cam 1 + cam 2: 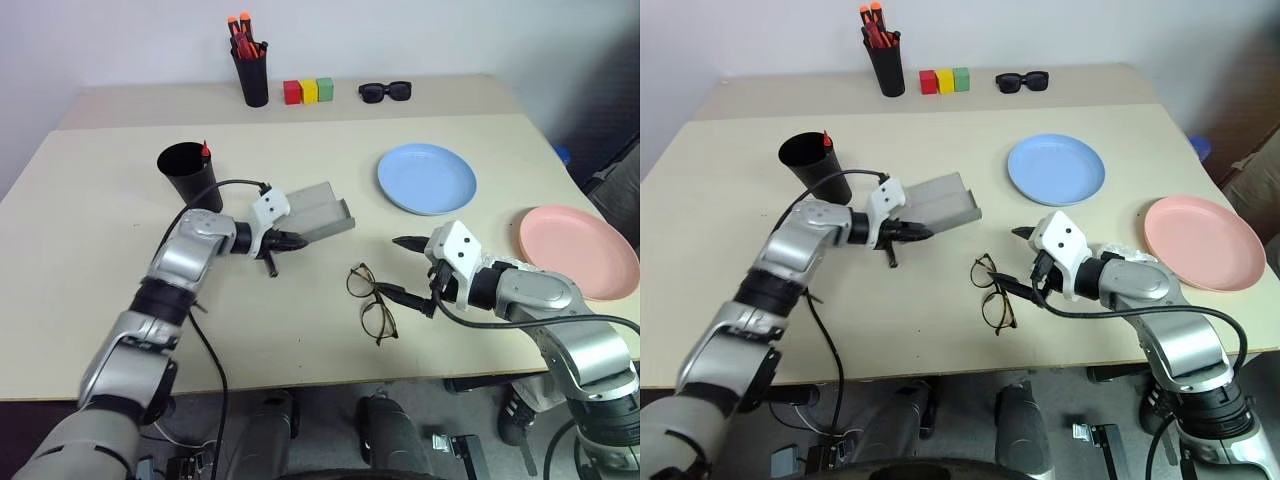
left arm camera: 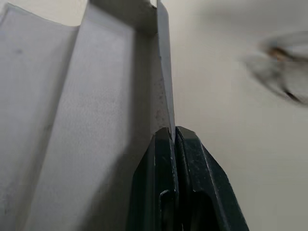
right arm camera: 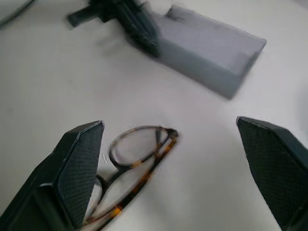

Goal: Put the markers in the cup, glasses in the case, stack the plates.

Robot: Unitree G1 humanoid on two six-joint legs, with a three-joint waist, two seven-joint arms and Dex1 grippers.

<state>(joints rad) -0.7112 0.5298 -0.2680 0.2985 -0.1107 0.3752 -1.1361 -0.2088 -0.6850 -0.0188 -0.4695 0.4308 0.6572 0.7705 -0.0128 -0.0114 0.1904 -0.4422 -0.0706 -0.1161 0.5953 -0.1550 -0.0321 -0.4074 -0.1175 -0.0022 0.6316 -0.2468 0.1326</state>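
The left gripper [image 1: 290, 241] is clenched on the near edge of the case [image 1: 322, 212]; in the left wrist view its two black fingers [image 2: 166, 183] press together with the thin grey wall of the case [image 2: 163, 72] pinched between them. The case is a grey oblong shell lying open on the table [image 1: 90, 230], its pale inner trough facing up.

The right gripper [image 1: 408, 270] is released, its jaws spread wide, one tip above and one below. In the right wrist view the textured black pads [image 3: 79, 168] stand far apart, and the glasses [image 3: 130, 166] lie just ahead, nearer one finger. The glasses [image 1: 368, 300] rest flat on the table, just beside this gripper and a little in front of the case. They have thin frames with brown mottling and clear roundish lenses.

The black cup [image 1: 188, 175] stands upright behind the left arm, wide-mouthed and tapering, with the red tip of a marker [image 1: 205, 149] poking above its rim. The light blue plate [image 1: 427, 178] lies beyond the right gripper, and the pink plate [image 1: 578, 250] lies well apart from it near the table's right edge.

On the far strip stand a black pen holder [image 1: 250, 75] with orange-capped pens, three coloured blocks [image 1: 308, 92] and black sunglasses [image 1: 385, 91].
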